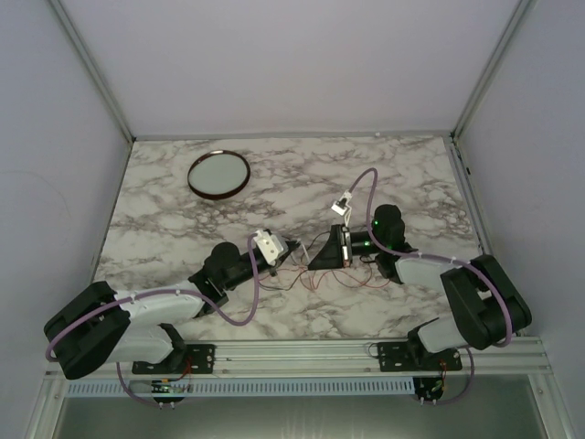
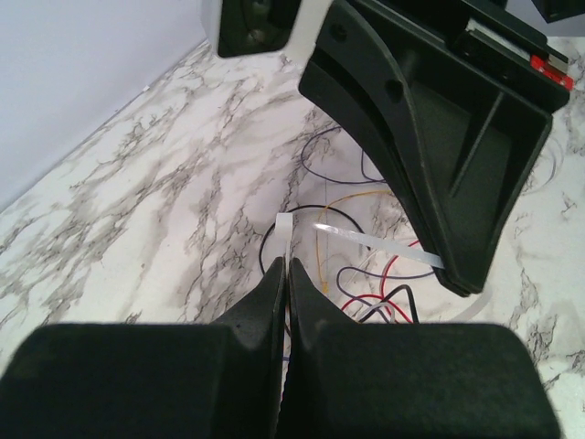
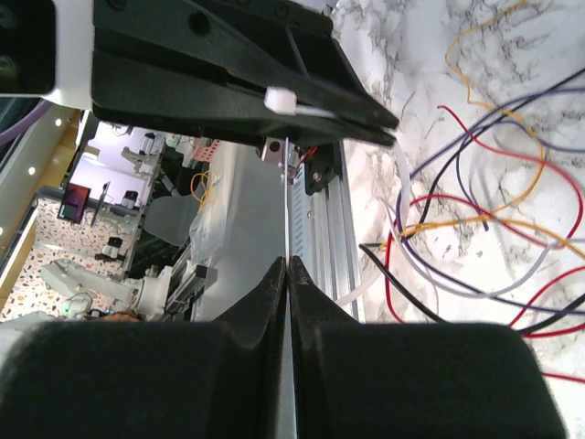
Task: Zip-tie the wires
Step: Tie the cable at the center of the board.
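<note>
From above: lots of open surface (image 1: 183, 229) toward the far edge; thin red and dark wires (image 1: 320, 277) curl near its front middle. Left wrist: your left claw (image 2: 285, 267) pinches the white zip tie (image 2: 286, 233). Right wrist: your right claw (image 3: 289, 265) pinches it too.

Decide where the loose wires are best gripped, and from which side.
Grip the wires where the strands cross and bunch, not an outer loop: one pinch there gathers several. They lie on the marble table, so come from straight above. Both the left end effector and right end effector are shut on the zip tie.
</note>
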Controlling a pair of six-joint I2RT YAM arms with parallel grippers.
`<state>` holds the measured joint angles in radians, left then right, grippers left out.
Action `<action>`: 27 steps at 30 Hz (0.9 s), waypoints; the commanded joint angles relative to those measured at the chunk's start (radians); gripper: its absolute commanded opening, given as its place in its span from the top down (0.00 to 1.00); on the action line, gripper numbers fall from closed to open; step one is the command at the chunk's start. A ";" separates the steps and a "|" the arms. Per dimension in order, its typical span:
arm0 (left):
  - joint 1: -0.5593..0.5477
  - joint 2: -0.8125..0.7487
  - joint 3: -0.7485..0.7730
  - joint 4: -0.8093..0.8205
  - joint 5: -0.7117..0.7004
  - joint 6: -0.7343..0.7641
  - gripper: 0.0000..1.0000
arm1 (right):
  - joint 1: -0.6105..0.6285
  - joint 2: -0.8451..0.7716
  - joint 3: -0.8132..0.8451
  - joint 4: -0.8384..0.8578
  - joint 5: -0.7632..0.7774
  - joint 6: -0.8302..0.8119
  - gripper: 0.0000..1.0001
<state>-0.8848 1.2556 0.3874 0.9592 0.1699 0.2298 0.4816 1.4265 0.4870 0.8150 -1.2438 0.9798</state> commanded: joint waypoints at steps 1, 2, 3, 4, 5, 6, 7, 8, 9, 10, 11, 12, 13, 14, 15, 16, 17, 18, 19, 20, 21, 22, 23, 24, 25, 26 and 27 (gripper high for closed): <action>-0.007 -0.016 -0.003 0.030 -0.016 -0.009 1.00 | -0.009 -0.030 -0.029 0.049 0.008 -0.005 1.00; -0.007 -0.014 -0.002 0.030 -0.016 -0.010 1.00 | -0.009 -0.032 -0.037 0.051 0.009 -0.006 1.00; -0.007 -0.012 -0.001 0.031 -0.013 -0.010 1.00 | -0.009 -0.036 -0.040 0.054 0.011 -0.004 1.00; -0.006 -0.012 -0.001 0.032 -0.010 -0.010 1.00 | -0.008 -0.039 -0.042 0.056 0.012 -0.003 1.00; -0.007 -0.011 -0.001 0.033 -0.009 -0.010 1.00 | -0.008 -0.042 -0.043 0.058 0.012 -0.001 1.00; -0.006 -0.010 -0.001 0.033 -0.008 -0.010 1.00 | -0.008 -0.044 -0.040 0.062 0.013 0.001 1.00; -0.007 -0.009 -0.001 0.033 -0.007 -0.009 1.00 | -0.008 -0.046 -0.038 0.062 0.011 0.002 1.00; -0.006 -0.009 -0.001 0.033 -0.005 -0.008 1.00 | -0.008 -0.046 -0.033 0.064 0.011 0.002 1.00; -0.006 -0.010 -0.001 0.033 -0.002 -0.007 1.00 | -0.008 -0.045 -0.029 0.064 0.010 0.002 1.00; -0.006 -0.009 -0.001 0.033 0.000 -0.008 1.00 | -0.008 -0.041 -0.024 0.064 0.010 0.001 1.00; -0.006 -0.009 -0.001 0.033 0.002 -0.008 1.00 | -0.008 -0.035 -0.020 0.067 0.010 0.002 1.00; -0.006 -0.010 -0.001 0.031 0.004 -0.004 1.00 | -0.008 -0.030 -0.017 0.071 0.008 0.003 1.00; -0.006 -0.011 -0.001 0.028 0.005 -0.003 1.00 | -0.006 -0.026 -0.015 0.079 0.008 0.008 1.00; -0.006 -0.014 -0.001 0.026 0.003 -0.003 1.00 | -0.006 -0.021 -0.014 0.093 0.007 0.015 1.00; -0.007 -0.016 -0.002 0.024 0.003 -0.003 1.00 | -0.005 -0.016 -0.015 0.104 0.008 0.022 1.00; -0.007 -0.016 -0.001 0.021 0.004 -0.003 1.00 | -0.003 -0.012 -0.015 0.117 0.008 0.030 1.00; -0.007 -0.018 -0.002 0.018 0.004 -0.003 1.00 | -0.002 -0.008 -0.016 0.127 0.008 0.036 1.00; -0.007 -0.020 -0.002 0.017 0.005 -0.003 1.00 | 0.000 -0.004 -0.016 0.133 0.009 0.039 1.00; -0.006 -0.022 -0.002 0.015 0.005 -0.003 1.00 | 0.001 0.000 -0.015 0.140 0.009 0.043 1.00; -0.006 -0.020 -0.002 0.015 0.005 -0.003 1.00 | 0.002 0.005 -0.014 0.147 0.009 0.048 1.00; -0.006 -0.021 -0.002 0.015 0.005 -0.003 1.00 | 0.003 0.010 -0.013 0.156 0.010 0.055 1.00; -0.006 -0.022 -0.002 0.014 0.006 -0.004 1.00 | 0.004 0.013 -0.012 0.166 0.009 0.059 1.00; -0.008 -0.022 -0.004 0.015 0.006 -0.005 1.00 | 0.006 0.017 -0.011 0.172 0.009 0.063 1.00; -0.007 -0.021 -0.004 0.017 0.007 -0.008 1.00 | 0.007 0.022 -0.010 0.177 0.009 0.066 1.00; -0.006 -0.021 -0.004 0.018 0.006 -0.010 1.00 | 0.008 0.025 -0.009 0.183 0.009 0.070 1.00; -0.006 -0.021 -0.004 0.020 0.007 -0.012 1.00 | 0.009 0.030 -0.007 0.191 0.009 0.075 1.00; -0.006 -0.021 -0.006 0.021 0.008 -0.013 1.00 | 0.011 0.034 -0.007 0.201 0.009 0.079 1.00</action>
<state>-0.8856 1.2560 0.3874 0.9588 0.1642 0.2153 0.4835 1.4429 0.4446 0.9249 -1.2285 1.0420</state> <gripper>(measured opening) 0.005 0.004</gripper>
